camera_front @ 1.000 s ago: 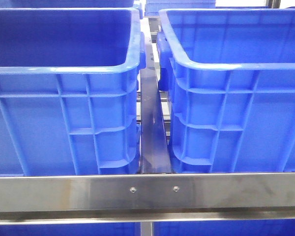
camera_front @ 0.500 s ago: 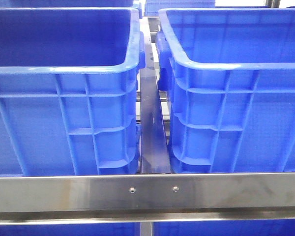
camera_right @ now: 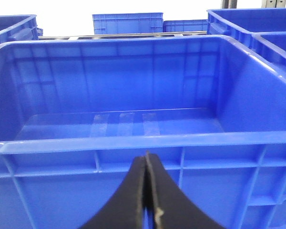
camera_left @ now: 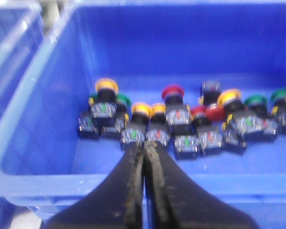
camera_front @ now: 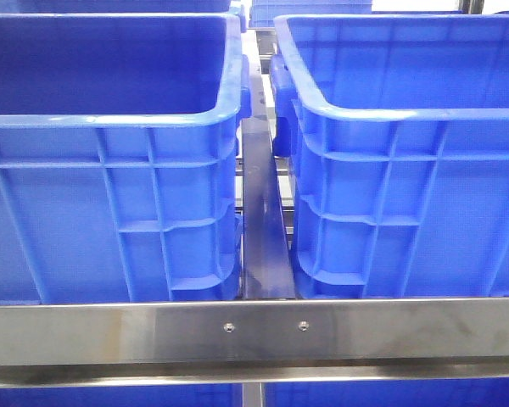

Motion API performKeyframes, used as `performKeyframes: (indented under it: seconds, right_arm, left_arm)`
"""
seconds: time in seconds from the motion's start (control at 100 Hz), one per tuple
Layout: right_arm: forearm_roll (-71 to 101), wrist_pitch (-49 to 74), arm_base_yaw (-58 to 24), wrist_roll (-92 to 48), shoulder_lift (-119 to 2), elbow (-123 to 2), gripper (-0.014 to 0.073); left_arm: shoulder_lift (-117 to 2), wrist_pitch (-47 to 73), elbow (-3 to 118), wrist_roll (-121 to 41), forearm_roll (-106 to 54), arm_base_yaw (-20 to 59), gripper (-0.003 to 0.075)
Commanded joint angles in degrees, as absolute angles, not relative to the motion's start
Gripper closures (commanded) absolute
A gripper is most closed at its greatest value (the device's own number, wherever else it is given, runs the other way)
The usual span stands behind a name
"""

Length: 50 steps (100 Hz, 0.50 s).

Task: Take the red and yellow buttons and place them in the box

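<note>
In the left wrist view a blue crate [camera_left: 47, 71] holds a row of several push buttons. A red-capped button [camera_left: 172, 91] sits near the middle, and yellow-capped buttons [camera_left: 106, 86] sit to either side, with green-capped ones among them. My left gripper [camera_left: 145, 144] is shut and empty, its tips above the crate's near rim, close to the buttons. My right gripper [camera_right: 147, 155] is shut and empty, in front of the near wall of an empty blue crate [camera_right: 119, 143]. Neither gripper shows in the front view.
The front view shows two large blue crates, a left crate [camera_front: 110, 119] and a right crate [camera_front: 407, 114], with a dark metal strip [camera_front: 261, 220] between them and a steel rail [camera_front: 254, 331] across the front. More blue crates [camera_right: 127, 23] stand behind.
</note>
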State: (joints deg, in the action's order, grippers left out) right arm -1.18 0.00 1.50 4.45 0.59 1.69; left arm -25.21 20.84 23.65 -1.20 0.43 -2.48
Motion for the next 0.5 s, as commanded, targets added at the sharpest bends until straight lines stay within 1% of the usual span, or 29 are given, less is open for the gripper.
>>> performKeyframes:
  seconds: [0.0, 0.07, 0.11, 0.12, 0.14, 0.15, 0.19, 0.26, 0.31, 0.49]
  right_arm:
    - [-1.64, -4.14, 1.69, 3.99, 1.94, 0.71, 0.0659]
    - [-1.64, -4.14, 1.69, 3.99, 1.94, 0.71, 0.0659]
    - [-1.64, -4.14, 1.69, 3.99, 1.94, 0.71, 0.0659]
    - [-1.64, -4.14, 1.69, 3.99, 1.94, 0.71, 0.0659]
    - [-1.64, -4.14, 1.69, 3.99, 1.94, 0.71, 0.0659]
    - [-1.64, -4.14, 1.69, 3.99, 1.94, 0.71, 0.0659]
    - [-1.64, -4.14, 1.69, 3.99, 1.94, 0.71, 0.0659]
    - [-1.64, -4.14, 1.69, 3.99, 1.94, 0.71, 0.0659]
    - [-1.64, -4.14, 1.69, 3.99, 1.94, 0.71, 0.0659]
    - [-1.64, -4.14, 1.69, 3.99, 1.94, 0.71, 0.0659]
  left_arm:
    - [-31.37, 20.80, 29.77, -0.96, 0.00, -2.56, 0.0676]
    - [-36.10, 22.43, 33.05, -0.96, -0.85, -2.56, 0.0555]
    - [-38.77, 22.67, 34.76, -0.96, -1.23, -2.56, 0.0461]
    - [-39.20, 22.67, 35.03, -0.96, -1.23, -2.56, 0.0428]
    - [-40.49, 22.67, 35.83, -0.96, -1.39, -2.56, 0.0395]
    - [-41.33, 22.67, 36.09, -0.96, -1.39, -2.56, 0.0361]
    - [-43.40, 22.67, 37.66, -0.96, -1.48, -2.56, 0.0268]
    - [-47.30, 22.67, 40.18, -0.96, -1.48, -2.56, 0.0160]
    - [-50.18, 22.96, 42.31, -0.96, -2.35, -2.56, 0.0133]
    - [-59.84, 26.29, 50.33, -1.18, -4.68, -0.95, 0.0133]
